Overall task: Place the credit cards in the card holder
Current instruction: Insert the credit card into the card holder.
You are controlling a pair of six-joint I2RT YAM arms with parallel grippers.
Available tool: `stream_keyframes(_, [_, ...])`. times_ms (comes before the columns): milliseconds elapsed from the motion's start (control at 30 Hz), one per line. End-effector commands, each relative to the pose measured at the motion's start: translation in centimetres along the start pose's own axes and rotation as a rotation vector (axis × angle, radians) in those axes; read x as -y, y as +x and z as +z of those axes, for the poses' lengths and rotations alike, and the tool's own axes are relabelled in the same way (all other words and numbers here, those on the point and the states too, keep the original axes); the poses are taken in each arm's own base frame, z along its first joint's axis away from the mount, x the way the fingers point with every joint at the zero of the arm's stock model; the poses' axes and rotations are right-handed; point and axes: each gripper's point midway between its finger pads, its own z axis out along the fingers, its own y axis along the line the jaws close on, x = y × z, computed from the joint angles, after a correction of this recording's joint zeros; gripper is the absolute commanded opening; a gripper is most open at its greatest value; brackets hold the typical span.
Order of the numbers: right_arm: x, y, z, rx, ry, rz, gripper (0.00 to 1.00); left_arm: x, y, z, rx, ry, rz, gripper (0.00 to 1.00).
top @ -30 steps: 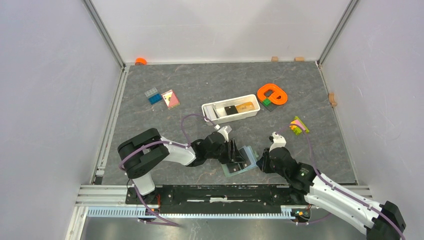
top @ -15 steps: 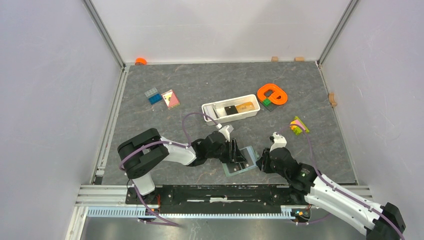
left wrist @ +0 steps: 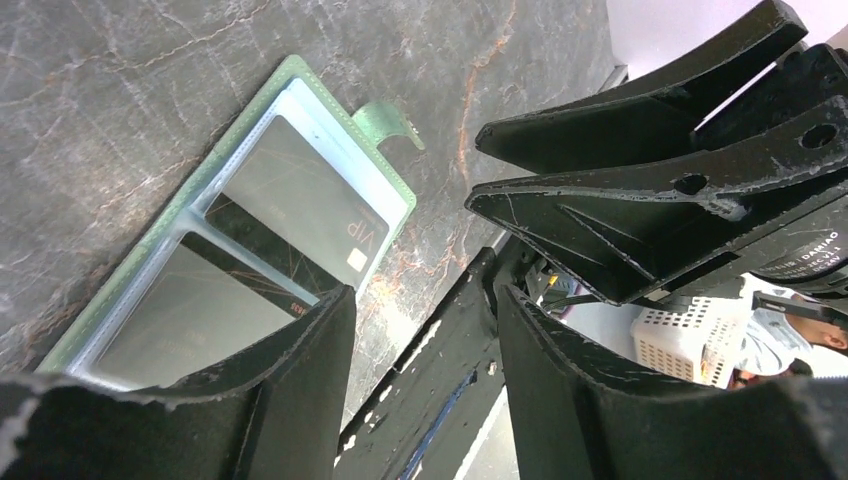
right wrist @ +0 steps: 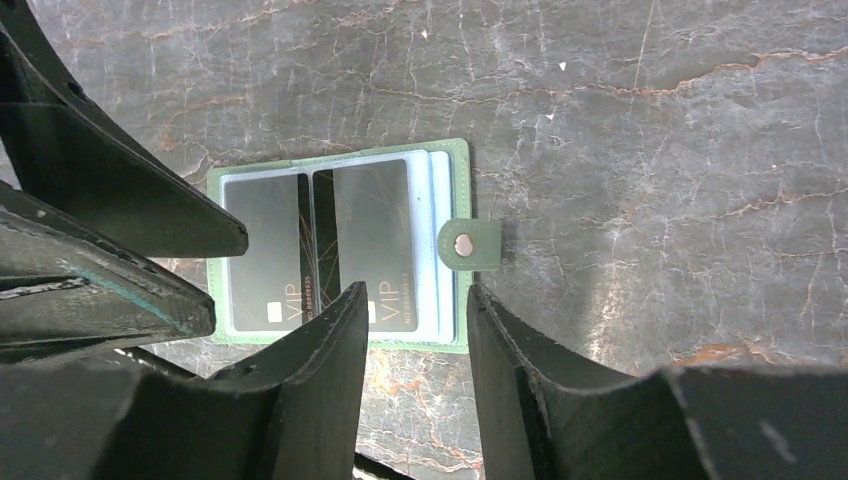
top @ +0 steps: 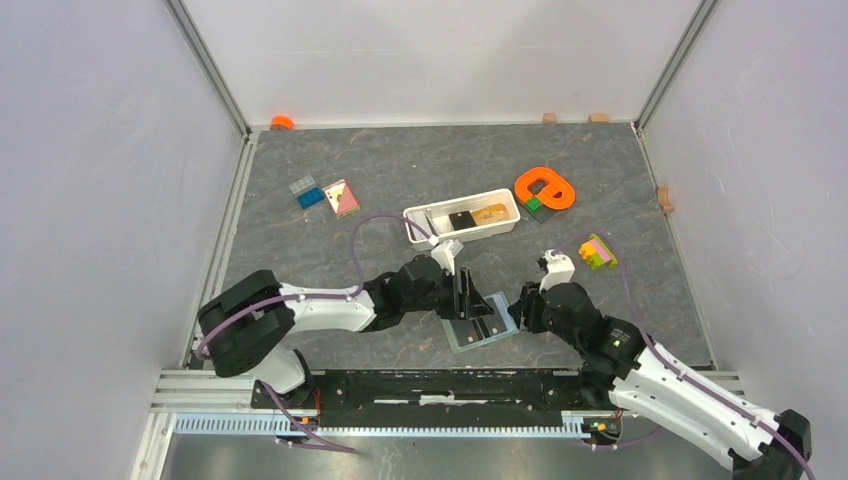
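Note:
The sage-green card holder lies open on the table between my two grippers. In the right wrist view the card holder shows two black VIP cards in its pale blue pockets, and its snap tab points right. The left wrist view shows the same card holder and cards. My left gripper is open and empty just above the holder's far-left edge. My right gripper is open and empty at the holder's right edge. A black card and a tan card lie in the white tray.
An orange ring toy with a green brick sits beyond the tray at the right. A coloured brick stack lies at the right. Blue-grey bricks and a pink-yellow piece lie at the far left. The metal rail runs along the near edge.
My left gripper has risen a little above the card holder, and its arm has swung left. My right gripper has shifted slightly farther. The holder has not moved.

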Motion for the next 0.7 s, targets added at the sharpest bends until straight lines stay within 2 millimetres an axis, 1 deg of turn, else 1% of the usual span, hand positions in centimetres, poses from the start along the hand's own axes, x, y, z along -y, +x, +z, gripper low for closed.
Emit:
stream_keyframes(0, [-1.3, -1.3, 0.1, 0.007, -0.039, -0.052, 0.46, -1.0, 0.6, -0.4, -0.027, -0.064, 0.006, 0.62])
stream_keyframes(133, [-1.2, -1.2, 0.4, 0.002, -0.027, -0.048, 0.46, -2.0, 1.5, 0.1, -0.057, -0.095, -0.028, 0.63])
stream_keyframes(233, [-1.1, -1.1, 0.4, 0.003, -0.024, -0.042, 0.5, -2.8, 1.9, 0.5, -0.064, -0.117, -0.026, 0.62])
stream_keyframes(367, [-0.9, -0.8, 0.5, 0.001, -0.019, -0.029, 0.5, -3.0, 1.9, 1.4, -0.059, -0.103, -0.022, 0.56])
stream_keyframes(467, [-0.9, -0.7, 0.4, 0.004, -0.022, -0.016, 0.5, -3.4, 2.2, 2.1, -0.081, -0.109, -0.02, 0.52])
stream_keyframes(667, [-0.8, -0.5, 0.4, 0.004, -0.024, -0.007, 0.51, -3.8, 2.4, 2.7, -0.089, -0.119, -0.013, 0.5])
